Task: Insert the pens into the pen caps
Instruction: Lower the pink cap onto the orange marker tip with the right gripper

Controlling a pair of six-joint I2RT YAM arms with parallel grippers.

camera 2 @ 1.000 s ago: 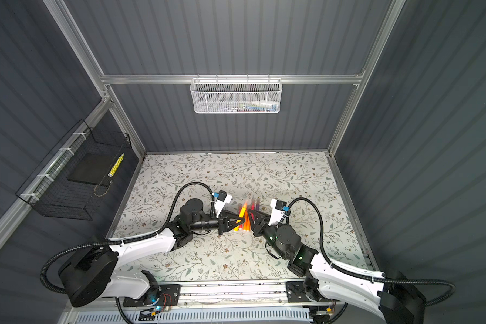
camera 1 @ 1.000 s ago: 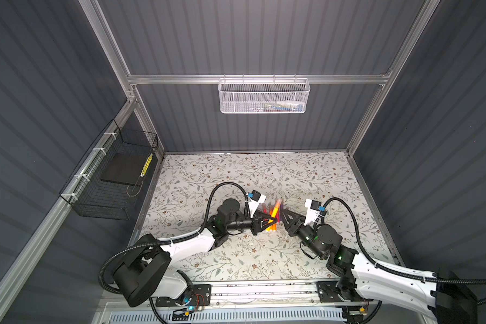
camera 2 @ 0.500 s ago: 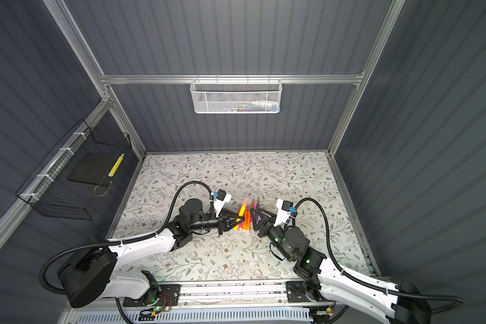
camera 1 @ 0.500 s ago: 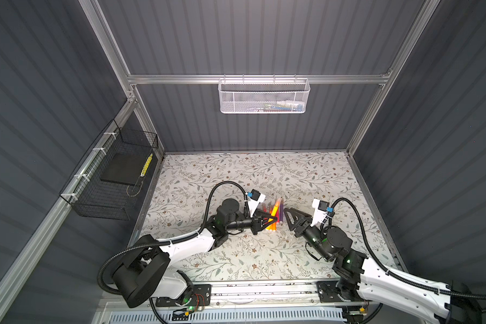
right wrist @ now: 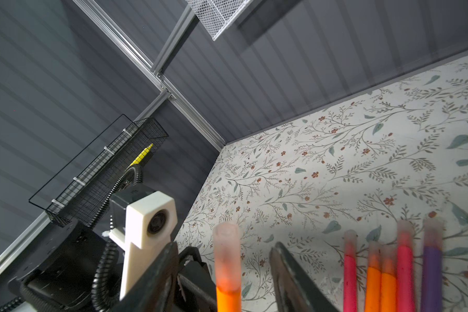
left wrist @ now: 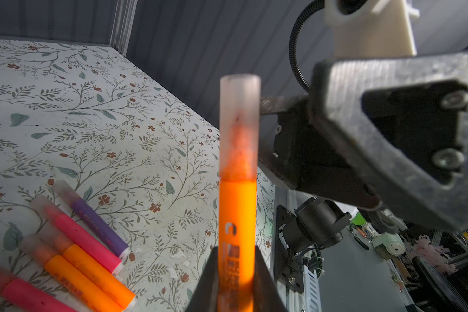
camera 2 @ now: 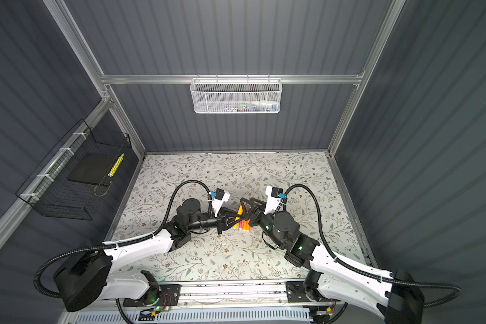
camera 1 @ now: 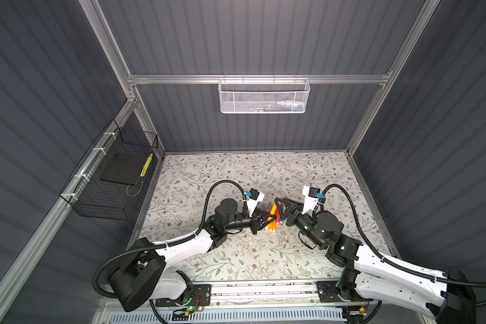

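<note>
My left gripper (left wrist: 237, 254) is shut on an orange pen (left wrist: 237, 216), held up off the table. A translucent pinkish pen cap (left wrist: 239, 127) sits on its tip. My right gripper (right wrist: 224, 244) is open, with a jaw on each side of that cap (right wrist: 226, 251) and a gap on both sides. In both top views the two grippers (camera 1: 274, 218) (camera 2: 244, 209) meet tip to tip mid-table. Several other pens, pink (right wrist: 350, 275), orange (right wrist: 373, 286) and purple (right wrist: 431, 270), lie side by side on the table with caps on.
The lying pens (camera 1: 271, 225) rest on the floral mat (camera 1: 236, 252), right under the two grippers. A black wire basket (camera 1: 110, 182) hangs on the left wall. A white mesh basket (camera 1: 264, 96) hangs on the back wall.
My right gripper's jaws have opened wider and moved up around the cap, which stays on the orange pen. The right arm shifted a little. The left gripper kept its hold and place.
</note>
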